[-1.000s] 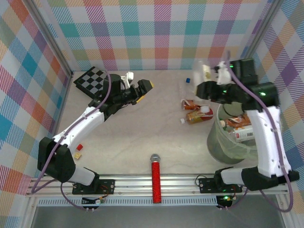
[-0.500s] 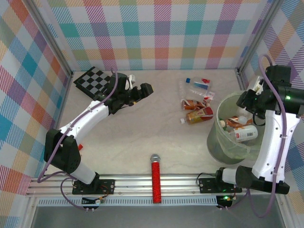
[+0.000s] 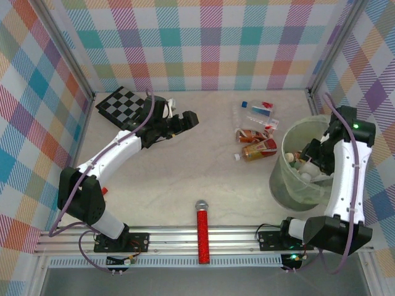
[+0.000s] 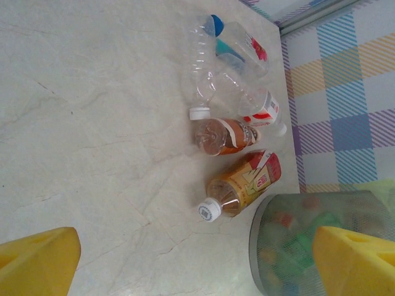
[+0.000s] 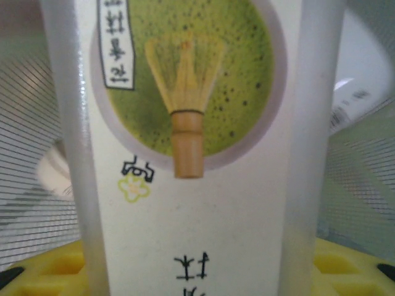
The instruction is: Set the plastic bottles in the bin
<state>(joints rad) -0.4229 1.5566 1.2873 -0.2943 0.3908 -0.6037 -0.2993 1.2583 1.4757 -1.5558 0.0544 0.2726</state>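
Note:
Several plastic bottles lie in a cluster on the table: clear ones [image 3: 253, 111] at the far side, a brown one [image 3: 249, 134] and an orange-labelled one [image 3: 259, 148] with a white cap nearer. The left wrist view has the orange-labelled bottle [image 4: 242, 183], the brown one [image 4: 223, 135] and a clear blue-capped one [image 4: 200, 61]. The pale-green bin [image 3: 289, 185] stands at the right with bottles inside; its wall [image 4: 290, 246] is also in the left wrist view. My right gripper [image 3: 307, 161] is down inside the bin, shut on a bottle with a white and green label [image 5: 191, 123]. My left gripper [image 3: 191, 117] hangs open and empty, left of the cluster.
A black-and-grey checkerboard [image 3: 120, 103] lies at the far left, under the left arm. A red glittery microphone [image 3: 202, 234] lies at the near edge, in the middle. Plaid walls close the table on three sides.
The right arm swung from above the bottle cluster over to the bin and lowered its bottle inside. The left arm shifted its elbow; its gripper stayed open near the checkerboard.

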